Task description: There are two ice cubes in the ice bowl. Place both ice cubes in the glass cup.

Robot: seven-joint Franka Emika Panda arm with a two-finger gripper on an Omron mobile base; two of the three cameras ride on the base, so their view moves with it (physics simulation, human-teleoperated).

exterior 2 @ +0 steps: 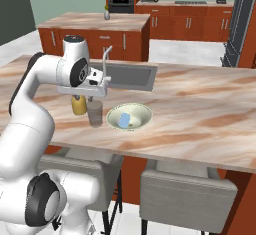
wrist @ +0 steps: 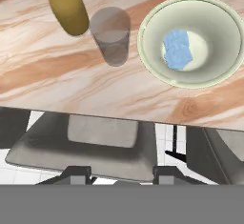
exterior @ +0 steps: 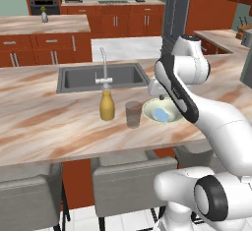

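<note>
The ice bowl [wrist: 220, 32], shallow and pale cream-green, sits on the marble counter near its front edge. Two pale-blue ice cubes [wrist: 177, 49] lie together at its bottom. They also show as a blue patch [exterior: 161, 113] [exterior 2: 124, 120]. Just left of the bowl [exterior: 147, 109] [exterior 2: 143, 110] stands the clear glass cup [wrist: 111, 35] [exterior: 133, 114] [exterior 2: 95, 113], upright, with nothing visible inside. My gripper [wrist: 121, 174] [exterior 2: 91, 97] hangs above the counter's front edge, in front of the cup and bowl. It is open, with nothing between its fingers.
A yellow-amber bottle [exterior: 107, 105] [exterior 2: 78, 105] [wrist: 66, 4] stands just left of the cup. Behind them are the grey sink basin [exterior: 81, 77] and its faucet [exterior: 104, 68]. Grey stools [wrist: 102, 144] stand below the counter's front edge.
</note>
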